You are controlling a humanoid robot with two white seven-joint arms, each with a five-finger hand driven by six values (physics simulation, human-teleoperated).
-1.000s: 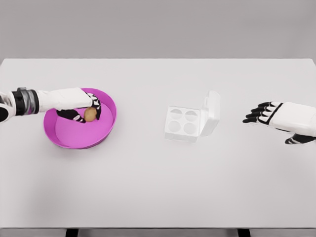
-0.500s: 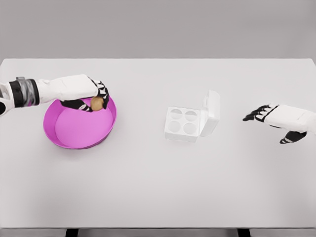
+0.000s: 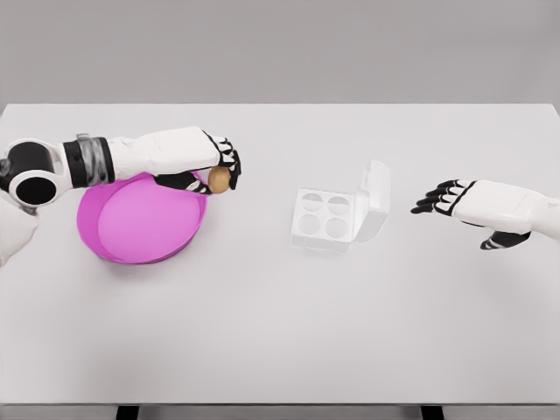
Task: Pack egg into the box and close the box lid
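A small brown egg (image 3: 219, 179) is gripped in the curled fingers of the left robot hand (image 3: 210, 166), whose white arm is seen entering from the left edge of the head view. The egg is held above the surface (image 3: 280, 332), just past the right rim of a round magenta plastic bowl (image 3: 140, 219), which lies below and behind that robot hand, under its forearm. To the right of the left robot hand, well apart from it, a clear plastic four-cup egg box (image 3: 325, 215) is set on the wide white surface; its four round cups are exposed, and its hinged lid (image 3: 374, 199) is raised nearly upright along the box's right side. The right robot hand (image 3: 455, 199) is held beyond the lid, near it but not touching, with its black-tipped fingers extended toward the box and nothing grasped.
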